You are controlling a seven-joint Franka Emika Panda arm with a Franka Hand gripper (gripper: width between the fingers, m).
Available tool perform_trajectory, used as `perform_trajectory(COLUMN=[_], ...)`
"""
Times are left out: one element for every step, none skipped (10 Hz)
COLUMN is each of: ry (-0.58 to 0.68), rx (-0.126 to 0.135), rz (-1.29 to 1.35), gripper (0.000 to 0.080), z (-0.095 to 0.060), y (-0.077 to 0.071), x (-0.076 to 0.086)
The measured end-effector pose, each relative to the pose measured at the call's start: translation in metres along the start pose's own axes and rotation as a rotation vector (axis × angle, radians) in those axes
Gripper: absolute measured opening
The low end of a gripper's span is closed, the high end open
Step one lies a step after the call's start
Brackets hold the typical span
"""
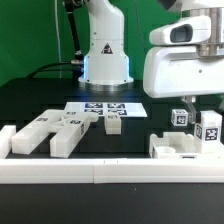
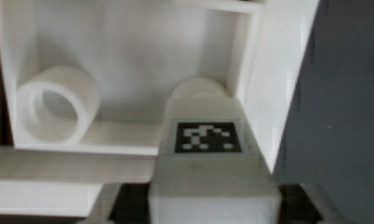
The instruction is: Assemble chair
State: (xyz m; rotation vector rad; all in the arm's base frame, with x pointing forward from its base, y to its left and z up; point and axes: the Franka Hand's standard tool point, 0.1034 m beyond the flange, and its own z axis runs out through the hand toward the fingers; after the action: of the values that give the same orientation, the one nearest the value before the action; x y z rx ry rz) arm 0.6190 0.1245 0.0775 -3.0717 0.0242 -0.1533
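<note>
The chair is still mostly loose matte white pieces. In the wrist view a tagged white bar (image 2: 205, 150) runs out from between my fingers (image 2: 123, 205), and its sides meet the dark pads with no gap showing. Beyond the bar lies a white frame piece (image 2: 95, 90) with a round hole. In the exterior view my gripper (image 1: 184, 104) hangs at the right over the small tagged bar (image 1: 181, 117), shut on its top. A second tagged piece (image 1: 210, 130) stands beside it. The frame piece (image 1: 175, 148) lies under the bar.
Several other white chair pieces (image 1: 55, 133) lie on the exterior view's left. The marker board (image 1: 100, 107) lies in the middle in front of the robot base (image 1: 105, 60). A long low white border rail (image 1: 110, 172) runs along the front.
</note>
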Motion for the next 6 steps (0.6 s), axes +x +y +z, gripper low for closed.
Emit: perform_trajectory(ry=[0.002,0.003,0.003,0.002,0.001,0.001], rx=[0.014,0.015,0.011,0.009,0.01,0.014], rz=[0.124,0.229,0.369,0.45,0.564,0.667], gripper=[0.0288,0.0288,0.0288,0.0288,0.0288,0.0289], z=[0.0001,0.0003,0.0004,0.0004,0.0006,0.0006], y=[0.0015,0.0013,0.0008,0.0005,-0.0001,-0.0002], x=[0.0006,0.0005,0.0001,-0.0002,-0.0004,-0.0003])
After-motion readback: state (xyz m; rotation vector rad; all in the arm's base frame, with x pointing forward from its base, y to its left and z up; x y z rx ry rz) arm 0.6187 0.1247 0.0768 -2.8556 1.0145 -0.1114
